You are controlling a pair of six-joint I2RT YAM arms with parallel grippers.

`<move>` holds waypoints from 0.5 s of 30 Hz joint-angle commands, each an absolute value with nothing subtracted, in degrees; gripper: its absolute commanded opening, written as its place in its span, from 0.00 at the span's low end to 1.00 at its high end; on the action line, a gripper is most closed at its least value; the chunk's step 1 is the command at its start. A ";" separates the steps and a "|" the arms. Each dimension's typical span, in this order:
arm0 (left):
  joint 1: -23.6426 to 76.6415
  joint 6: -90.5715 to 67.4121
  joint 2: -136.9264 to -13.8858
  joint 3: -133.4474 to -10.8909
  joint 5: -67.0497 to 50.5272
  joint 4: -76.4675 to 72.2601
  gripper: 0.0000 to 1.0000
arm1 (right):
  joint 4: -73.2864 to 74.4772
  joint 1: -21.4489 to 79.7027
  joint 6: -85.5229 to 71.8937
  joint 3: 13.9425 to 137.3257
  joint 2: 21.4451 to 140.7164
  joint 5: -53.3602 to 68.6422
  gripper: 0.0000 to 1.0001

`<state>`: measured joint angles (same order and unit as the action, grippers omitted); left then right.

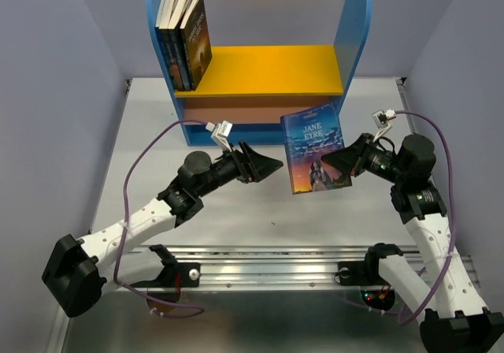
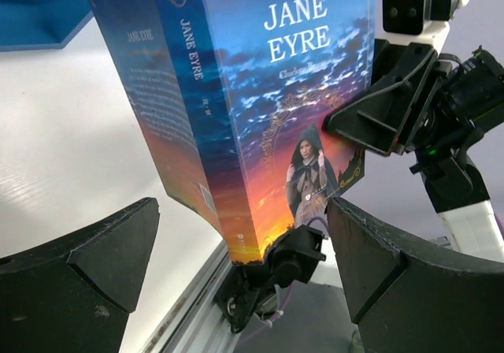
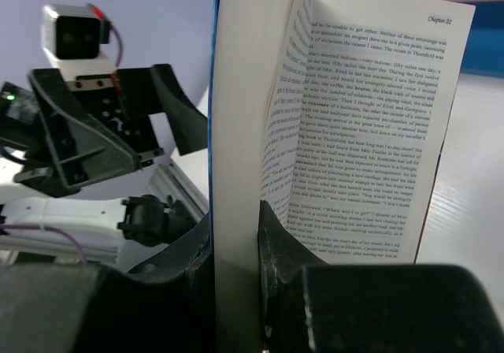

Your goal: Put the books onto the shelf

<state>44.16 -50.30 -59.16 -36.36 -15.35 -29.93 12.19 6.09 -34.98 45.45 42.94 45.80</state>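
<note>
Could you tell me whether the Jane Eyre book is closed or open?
Partly open: the right gripper clamps one block of pages of the Jane Eyre book, and its remaining printed pages splay away.

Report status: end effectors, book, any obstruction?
Left end effector open, beside book, not touching. Right end effector shut on book, aloft before shelf, pages splaying. Four books on yellow board, left end; rest bare.

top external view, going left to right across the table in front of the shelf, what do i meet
left gripper, jaws open → Jane Eyre book → right gripper, clamped on the book's right edge
</note>
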 commanded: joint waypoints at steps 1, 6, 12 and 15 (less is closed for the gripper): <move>44.12 -48.52 -58.27 -37.26 -18.55 -33.83 0.99 | -5.00 6.50 -40.95 51.06 41.57 52.82 0.01; 44.38 -48.51 -61.08 -39.64 -20.74 -37.96 0.99 | -6.50 6.50 -42.45 50.89 41.40 54.14 0.01; 45.44 -47.99 -66.70 -43.77 -23.38 -39.11 0.99 | -9.23 6.50 -44.12 49.92 41.40 55.98 0.01; 45.88 -48.25 -68.46 -44.74 -23.03 -41.39 0.99 | -9.67 6.50 -44.47 49.66 41.40 56.95 0.01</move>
